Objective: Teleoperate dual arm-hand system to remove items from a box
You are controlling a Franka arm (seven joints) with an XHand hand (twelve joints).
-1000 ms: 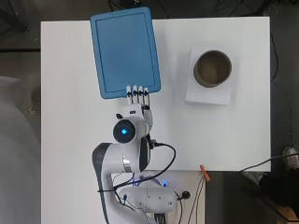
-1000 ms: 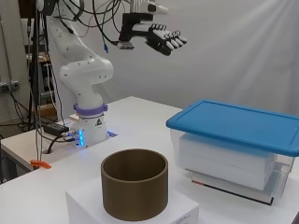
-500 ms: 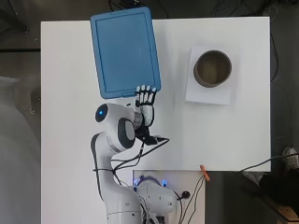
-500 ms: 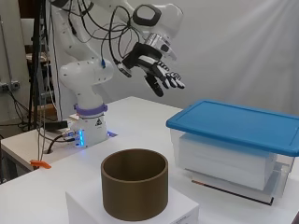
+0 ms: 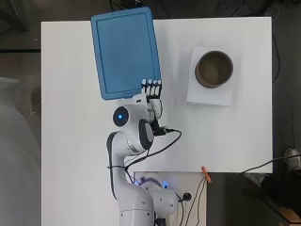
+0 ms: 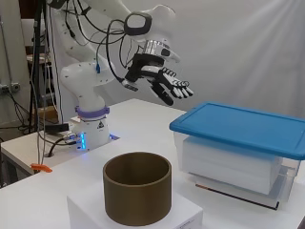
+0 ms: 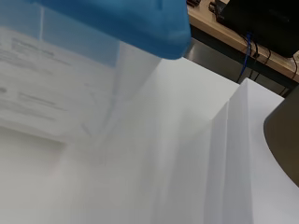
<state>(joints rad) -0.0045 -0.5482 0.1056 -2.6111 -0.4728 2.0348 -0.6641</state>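
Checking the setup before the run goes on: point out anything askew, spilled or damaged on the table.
Only one thing stands out: the box with the blue lid sits turned at a slight angle to the table edges. Nothing is spilled or visibly damaged; the brown cylinder stands upright on its white block, and the hand hangs open above the table.

No print can be made out anywhere: faint grey lines show through the clear box (image 7: 56, 93) wall in the wrist view, upper left, and a small mark on the white block (image 6: 186, 220), both illegible.
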